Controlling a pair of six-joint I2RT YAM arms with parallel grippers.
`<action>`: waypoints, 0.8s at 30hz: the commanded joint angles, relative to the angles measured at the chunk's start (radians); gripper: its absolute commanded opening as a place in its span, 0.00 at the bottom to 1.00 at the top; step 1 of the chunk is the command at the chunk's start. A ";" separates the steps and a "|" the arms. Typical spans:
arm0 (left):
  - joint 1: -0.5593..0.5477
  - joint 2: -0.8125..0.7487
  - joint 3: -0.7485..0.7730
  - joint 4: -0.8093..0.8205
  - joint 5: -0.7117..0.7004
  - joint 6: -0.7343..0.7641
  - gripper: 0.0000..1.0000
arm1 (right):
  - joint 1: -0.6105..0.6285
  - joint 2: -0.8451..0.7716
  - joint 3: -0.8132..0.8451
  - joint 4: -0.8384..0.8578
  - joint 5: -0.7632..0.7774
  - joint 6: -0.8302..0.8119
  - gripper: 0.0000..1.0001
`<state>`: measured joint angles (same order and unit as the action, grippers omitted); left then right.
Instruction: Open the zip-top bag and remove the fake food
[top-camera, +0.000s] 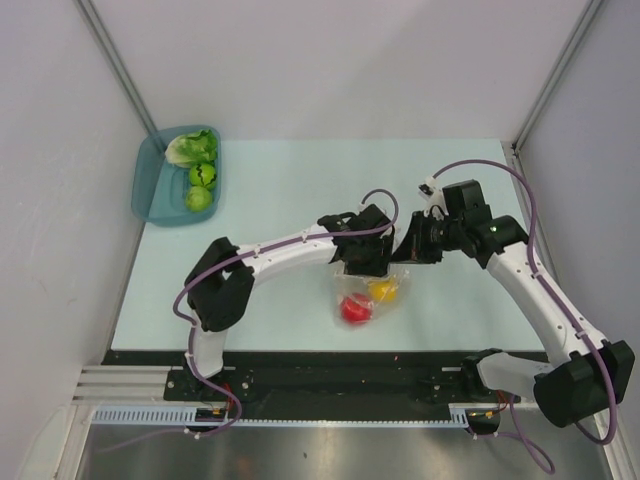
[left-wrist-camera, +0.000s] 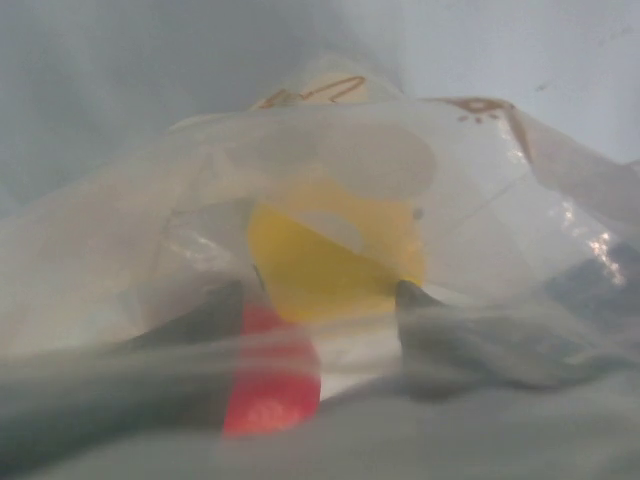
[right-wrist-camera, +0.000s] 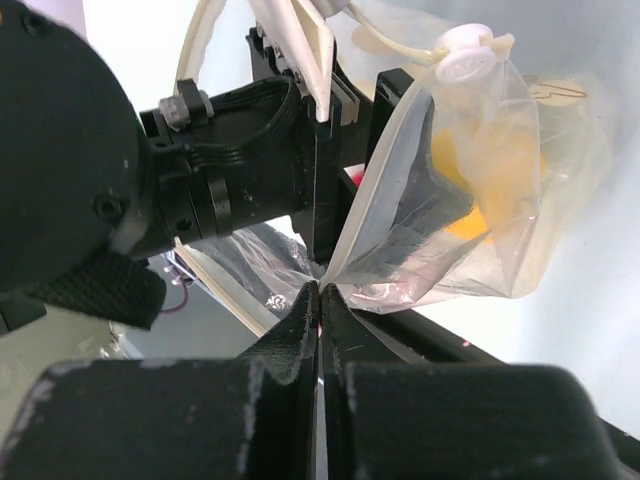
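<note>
The zip-top bag (top-camera: 372, 292) lies at the table's middle front, with a yellow fruit (top-camera: 383, 290) and a red piece (top-camera: 354, 309) inside. My left gripper (top-camera: 362, 264) is at the bag's mouth. In the left wrist view the left gripper (left-wrist-camera: 320, 296) is open, its fingers (left-wrist-camera: 425, 318) blurred behind plastic film, with the yellow fruit (left-wrist-camera: 320, 265) just beyond the tips and the red piece (left-wrist-camera: 270, 385) low on the left. My right gripper (top-camera: 407, 248) is shut on the bag's edge beside the zip strip (right-wrist-camera: 385, 190), as the right wrist view (right-wrist-camera: 320, 286) shows.
A teal tray (top-camera: 146, 190) stands at the far left corner, holding a green lettuce leaf (top-camera: 192, 147) and two round green fruits (top-camera: 202, 175). The two arms meet close together over the bag. Grey walls enclose the table on three sides.
</note>
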<state>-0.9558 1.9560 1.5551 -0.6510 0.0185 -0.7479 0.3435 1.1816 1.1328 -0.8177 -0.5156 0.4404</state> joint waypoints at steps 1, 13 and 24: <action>0.000 -0.025 -0.042 0.060 0.101 0.081 0.69 | -0.008 -0.050 -0.024 -0.015 0.023 -0.032 0.00; -0.021 0.035 -0.035 0.119 0.153 0.099 0.77 | -0.040 -0.117 -0.099 -0.051 0.025 -0.062 0.00; -0.021 0.077 -0.066 0.209 0.224 0.079 0.77 | -0.049 -0.122 -0.107 -0.057 0.026 -0.071 0.00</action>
<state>-0.9730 2.0037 1.5051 -0.4942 0.2100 -0.6720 0.3019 1.0855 1.0275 -0.8639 -0.4881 0.3878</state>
